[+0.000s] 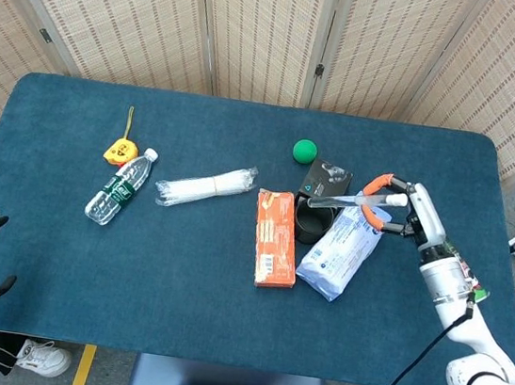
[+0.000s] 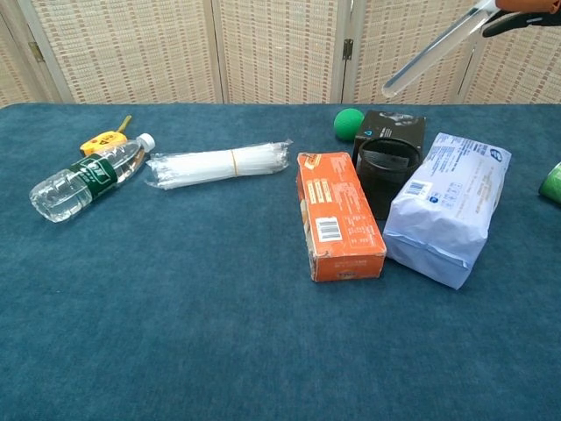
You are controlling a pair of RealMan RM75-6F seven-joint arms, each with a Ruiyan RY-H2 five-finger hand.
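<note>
Right hand [image 1: 413, 213] holds clear tube [image 1: 347, 200] raised above black box [image 1: 318, 203]. Below: blue-white packet [image 1: 337, 252] and orange box [image 1: 274, 237] crowd black box. Green ball [image 1: 305, 149] behind. Open tabletop [image 1: 180, 277] along near edge and between orange box and water bottle [image 1: 120, 186].

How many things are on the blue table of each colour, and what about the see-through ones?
Green: 2, the ball and the item at the right edge
Yellow: 1, the tape measure
Orange: 1, the box
Black: 2, the box and the cup
Pale blue: 1, the packet
See-through: 3, bottle, straw bundle, tube in the right hand
Total: 10
</note>
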